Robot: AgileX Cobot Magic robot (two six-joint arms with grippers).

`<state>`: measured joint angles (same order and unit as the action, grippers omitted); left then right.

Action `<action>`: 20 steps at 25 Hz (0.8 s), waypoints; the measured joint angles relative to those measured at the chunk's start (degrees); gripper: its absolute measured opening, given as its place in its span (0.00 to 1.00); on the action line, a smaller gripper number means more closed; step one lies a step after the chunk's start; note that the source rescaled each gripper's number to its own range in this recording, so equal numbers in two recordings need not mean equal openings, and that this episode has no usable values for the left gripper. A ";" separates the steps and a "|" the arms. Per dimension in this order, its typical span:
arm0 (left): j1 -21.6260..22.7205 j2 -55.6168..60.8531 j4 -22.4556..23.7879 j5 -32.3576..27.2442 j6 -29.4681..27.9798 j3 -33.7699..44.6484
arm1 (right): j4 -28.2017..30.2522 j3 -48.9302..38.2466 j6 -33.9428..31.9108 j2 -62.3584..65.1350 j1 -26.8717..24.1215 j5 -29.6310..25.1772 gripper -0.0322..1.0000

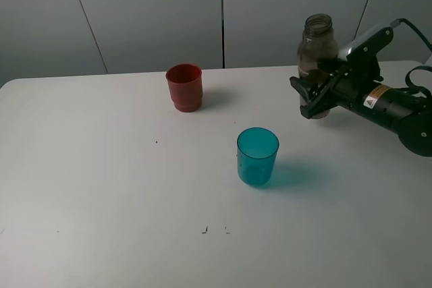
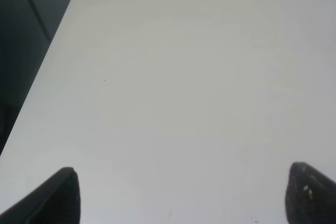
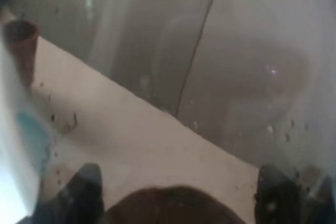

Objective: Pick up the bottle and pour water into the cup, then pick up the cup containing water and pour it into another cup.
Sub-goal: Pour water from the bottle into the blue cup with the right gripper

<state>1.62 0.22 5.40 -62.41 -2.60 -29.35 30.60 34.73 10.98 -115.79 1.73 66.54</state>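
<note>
Pinching the upright bottle point(image 1: 318, 38) with the right fingers point(image 1: 307, 99), near the blue cup point(image 1: 257, 156). Holding the left fingers point(image 2: 58, 198) spread above the surface point(image 2: 184, 77).

We see a white table point(image 1: 101, 187) flecked with a few small dark marks, set against a pale grey wall point(image 1: 148, 11) crossed by thin dark seams. On show are a solid red cup point(image 1: 184, 87), a see-through teal-blue cup point(image 1: 257, 156) casting a blue-tinted shadow, and a smoky grey-brown translucent bottle point(image 1: 318, 38). We note the right gripper point(image 1: 314, 102) and its arm point(image 1: 391, 109) are black, the arm bearing a yellow-and-white label point(image 1: 373, 97) and a silver-grey housing point(image 1: 364, 42). The left gripper point(image 2: 184, 200) is black too.
</note>
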 joint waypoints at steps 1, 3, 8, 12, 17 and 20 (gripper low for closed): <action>0.00 0.00 0.00 0.00 0.00 0.00 | 0.45 0.00 2.26 0.00 0.00 0.11 0.09; 0.00 0.00 0.00 0.00 0.00 0.00 | 1.04 0.00 6.30 0.00 0.00 0.11 0.09; 0.00 0.00 0.00 0.00 0.00 0.00 | 3.46 0.00 14.31 0.03 0.00 0.15 0.09; 0.00 0.00 0.00 0.00 0.00 0.00 | 5.79 0.00 18.07 0.03 0.00 0.15 0.09; 0.00 0.00 0.00 0.00 -0.11 0.00 | 8.28 0.00 22.45 0.15 0.00 0.15 0.09; 0.00 0.00 0.00 0.00 -0.11 0.00 | 8.84 0.00 25.17 0.25 0.00 0.15 0.09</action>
<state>1.62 0.22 5.40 -62.41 -2.71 -29.35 39.44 34.73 36.14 -115.54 1.73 66.69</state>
